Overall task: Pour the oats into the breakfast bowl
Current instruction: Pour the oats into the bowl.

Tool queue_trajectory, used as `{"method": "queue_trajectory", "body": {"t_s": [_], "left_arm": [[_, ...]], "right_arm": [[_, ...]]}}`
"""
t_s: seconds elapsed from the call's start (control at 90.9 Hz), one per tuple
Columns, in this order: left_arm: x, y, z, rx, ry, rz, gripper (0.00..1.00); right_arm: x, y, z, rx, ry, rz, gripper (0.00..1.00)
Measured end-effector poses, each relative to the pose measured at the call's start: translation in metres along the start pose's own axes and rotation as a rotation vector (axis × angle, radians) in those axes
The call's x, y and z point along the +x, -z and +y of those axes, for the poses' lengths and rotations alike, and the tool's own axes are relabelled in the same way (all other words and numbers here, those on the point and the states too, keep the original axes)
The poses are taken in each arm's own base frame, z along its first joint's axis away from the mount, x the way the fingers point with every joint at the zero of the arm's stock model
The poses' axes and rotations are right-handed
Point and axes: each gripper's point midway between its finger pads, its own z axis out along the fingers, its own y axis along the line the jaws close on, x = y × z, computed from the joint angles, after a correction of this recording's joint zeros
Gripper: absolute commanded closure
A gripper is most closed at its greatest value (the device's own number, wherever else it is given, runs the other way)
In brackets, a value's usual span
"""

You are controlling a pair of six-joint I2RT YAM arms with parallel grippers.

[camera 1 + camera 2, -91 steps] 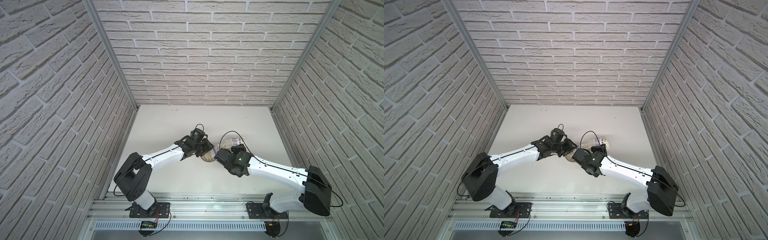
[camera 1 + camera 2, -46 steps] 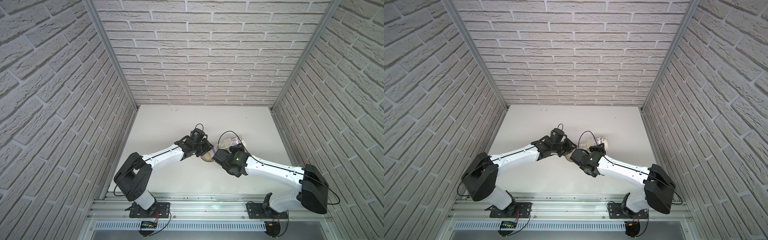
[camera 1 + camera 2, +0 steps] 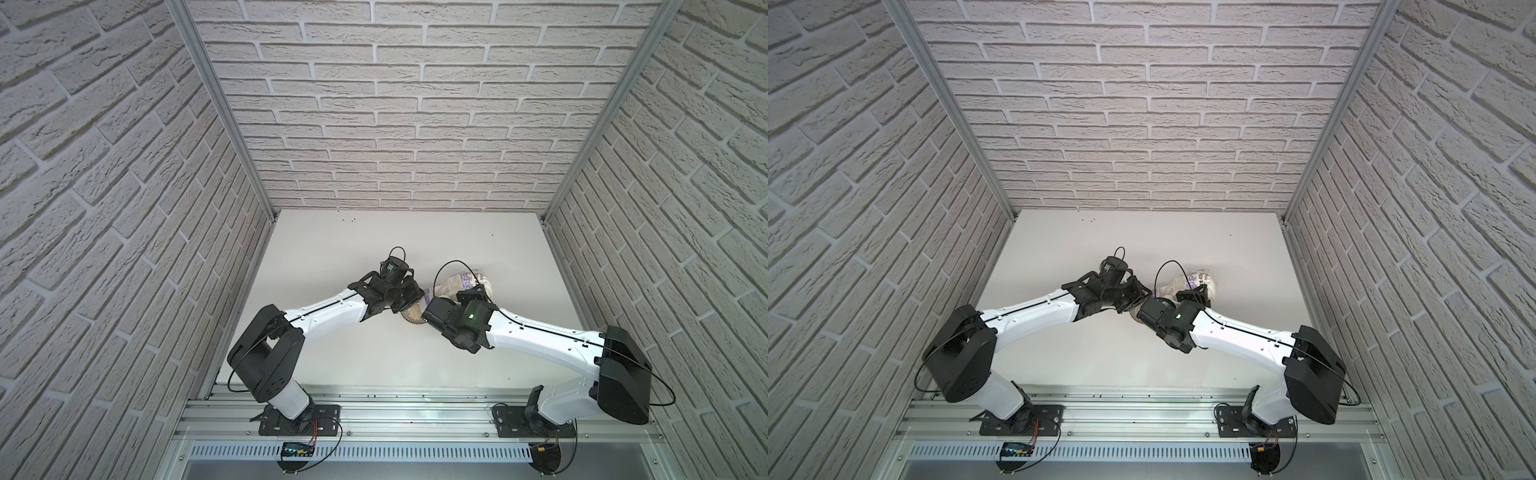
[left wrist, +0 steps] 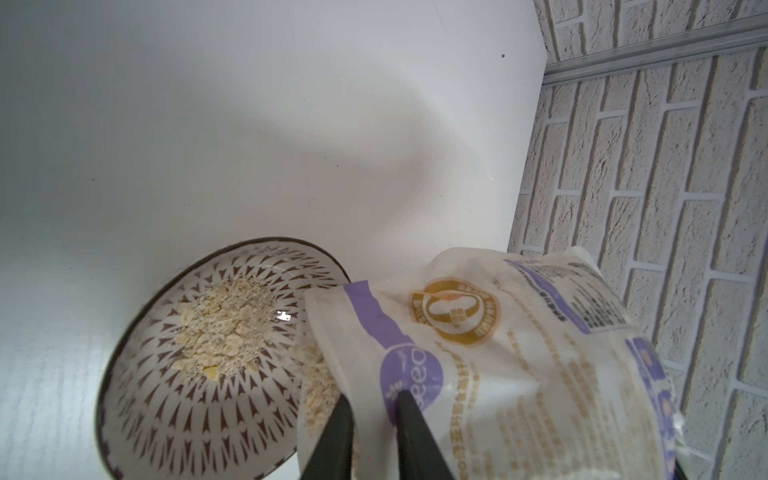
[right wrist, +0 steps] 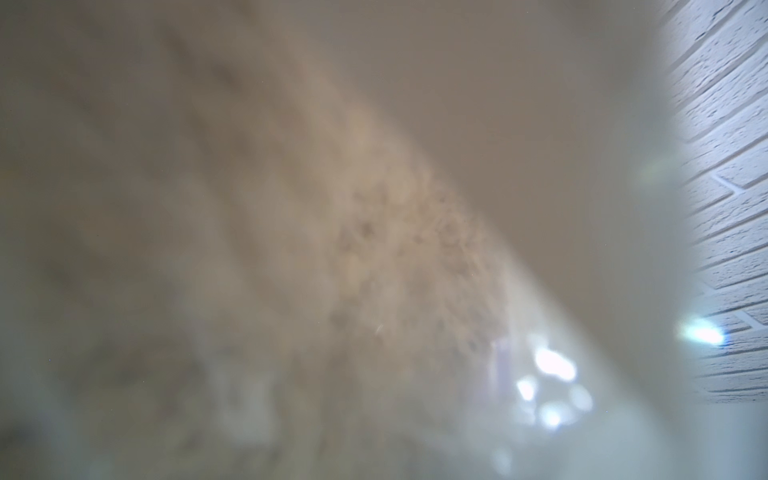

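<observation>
A dark rim and brown radial lattice on white are shown by the breakfast bowl (image 4: 162, 374), pale beige by the oats (image 4: 226, 328), and purple bands with a gold emblem by the white bag (image 4: 498, 374).

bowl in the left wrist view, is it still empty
No, a pile of pale oats already lies in the middle of the patterned breakfast bowl.

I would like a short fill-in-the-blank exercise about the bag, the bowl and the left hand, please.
1. The pale flakes already lying in the breakfast bowl are ____.
2. The broad stripe printed on the bag is ____.
3. The left hand pinches the ____.
4. The bowl's inside bears a dark radial ____.

Missing words: oats; purple; bag; pattern
</observation>
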Motion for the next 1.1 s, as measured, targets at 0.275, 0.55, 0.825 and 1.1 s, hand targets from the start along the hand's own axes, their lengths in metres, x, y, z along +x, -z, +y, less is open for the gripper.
{"method": "queue_trajectory", "body": {"t_s": [0.275, 0.55, 0.825, 1.1], "left_arm": [[-0.001, -0.001, 0.004, -0.004, 0.004, 0.000, 0.85], [-0.004, 0.000, 0.003, 0.003, 0.006, -0.007, 0.88], [-0.006, 0.000, 0.003, 0.009, 0.007, -0.011, 0.90], [-0.008, 0.000, 0.003, 0.019, 0.008, -0.009, 0.91]], "right_arm": [[-0.001, 0.002, -0.001, 0.002, 0.019, -0.002, 0.96], [-0.001, 0.003, -0.004, 0.007, 0.025, 0.003, 0.97], [-0.002, 0.004, -0.007, 0.013, 0.027, 0.005, 0.97], [-0.002, 0.007, -0.012, 0.020, 0.039, 0.008, 0.97]]}}
